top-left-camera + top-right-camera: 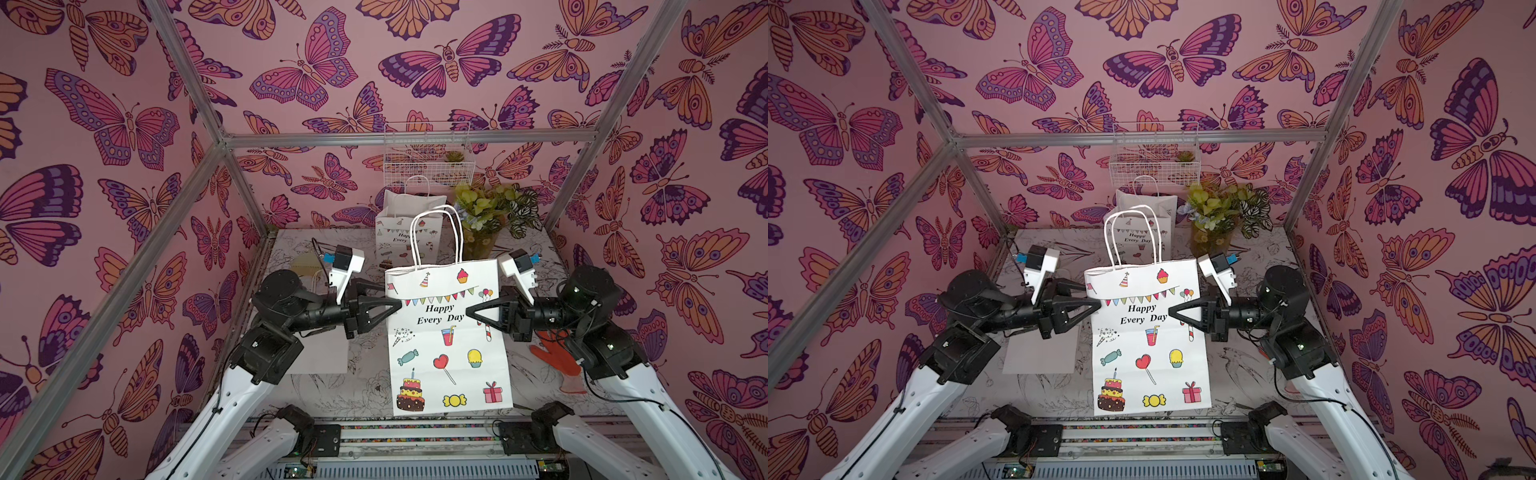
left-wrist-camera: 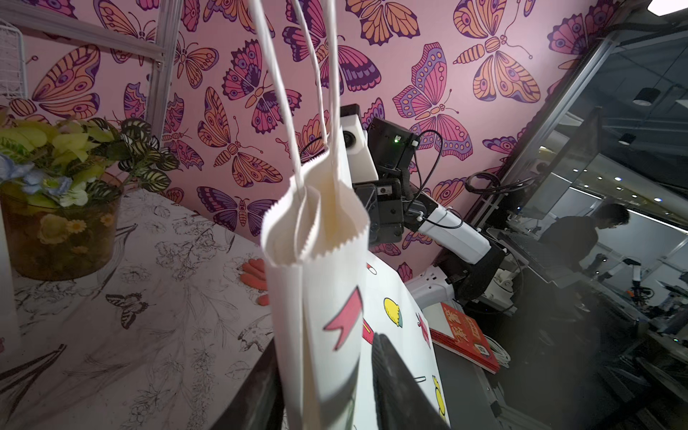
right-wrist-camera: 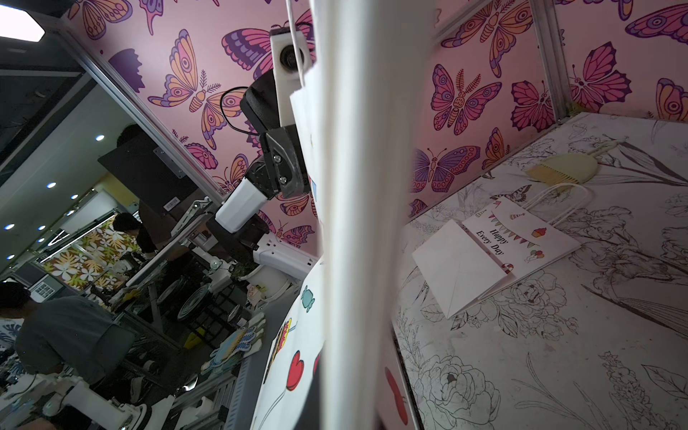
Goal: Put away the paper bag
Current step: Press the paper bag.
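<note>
We see the bag (image 1: 449, 345) upright over the table (image 1: 332, 395); the right gripper (image 1: 468, 311) is clamped on one edge; the left gripper (image 1: 394, 297) straddles the other, jaws apart, but we cannot tell whether it grips; a second bag (image 1: 399, 216) and plant (image 1: 494, 208) stand behind; a flat bag (image 3: 521, 245) lies under the left arm.

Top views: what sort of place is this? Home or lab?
Probably a staged robot cell in a lab or office: printed butterfly backdrop on an aluminium frame, and a person working beyond it in the left wrist view.
</note>
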